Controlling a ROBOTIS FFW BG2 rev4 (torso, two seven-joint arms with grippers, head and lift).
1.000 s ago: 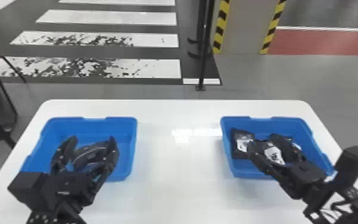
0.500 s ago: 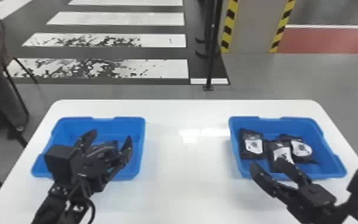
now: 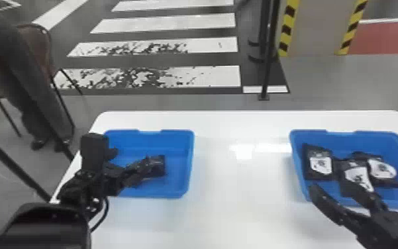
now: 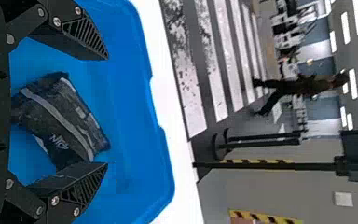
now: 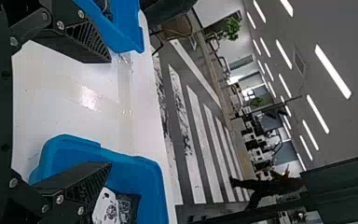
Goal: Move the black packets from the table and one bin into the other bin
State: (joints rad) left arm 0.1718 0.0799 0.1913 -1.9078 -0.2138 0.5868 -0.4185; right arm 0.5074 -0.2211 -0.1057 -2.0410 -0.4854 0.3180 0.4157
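The open black left gripper point(image 3: 130, 162) is hovering above a soft black packet point(image 4: 65, 119) in the left blue plastic bin point(image 3: 189, 165); the black right gripper point(image 3: 333, 189) is hanging open near three white-labelled black packets point(image 3: 320, 165) in the right blue plastic bin point(image 3: 338, 133).

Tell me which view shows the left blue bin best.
The head view: most of the left blue bin shows, though the left arm hides part. The left wrist view shows its inside closer, but cut off; the right wrist view catches part.
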